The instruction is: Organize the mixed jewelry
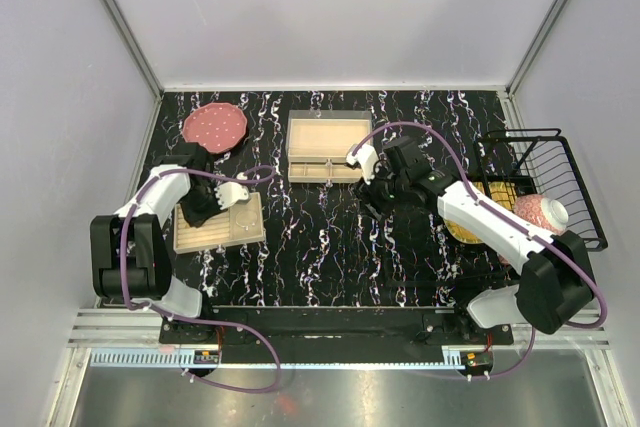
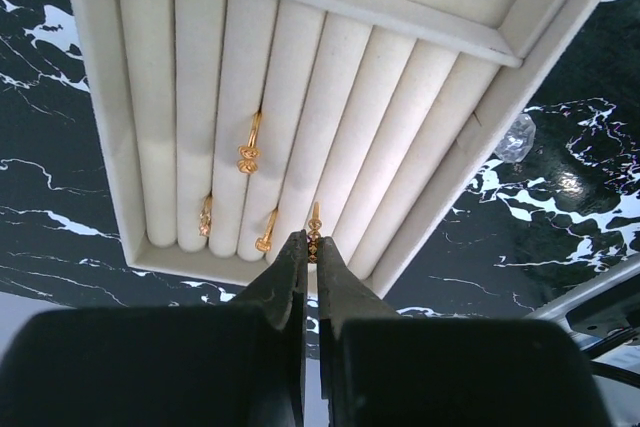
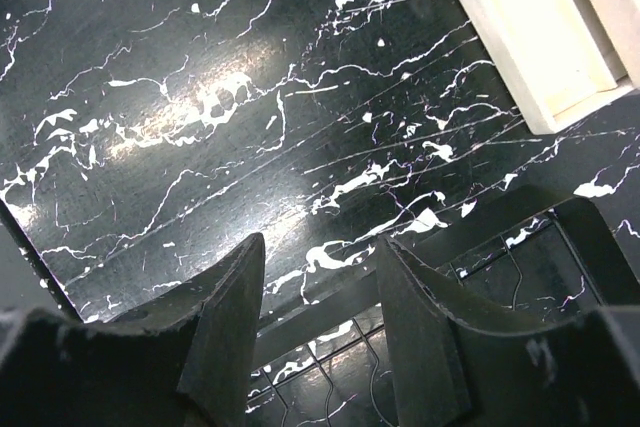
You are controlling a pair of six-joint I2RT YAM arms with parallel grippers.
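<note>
My left gripper (image 2: 310,247) is shut on a small orange-gold ring (image 2: 314,225) at the near end of the beige ring tray (image 2: 95,97); the ring stands in a slot between two rolls. Three more gold rings (image 2: 249,152) sit in the slots to its left. In the top view the left gripper (image 1: 213,209) hangs over that tray (image 1: 250,232). My right gripper (image 3: 320,252) is open and empty above bare black tabletop, just below the wooden box (image 3: 540,37); in the top view it (image 1: 372,192) is at mid-table.
A pink plate (image 1: 214,127) with tiny pale specks sits at back left. A two-part wooden box (image 1: 328,145) stands at back centre. A black wire basket (image 1: 545,187) is at the right, with a yellow item (image 1: 480,217) and a pink-white ball (image 1: 540,212).
</note>
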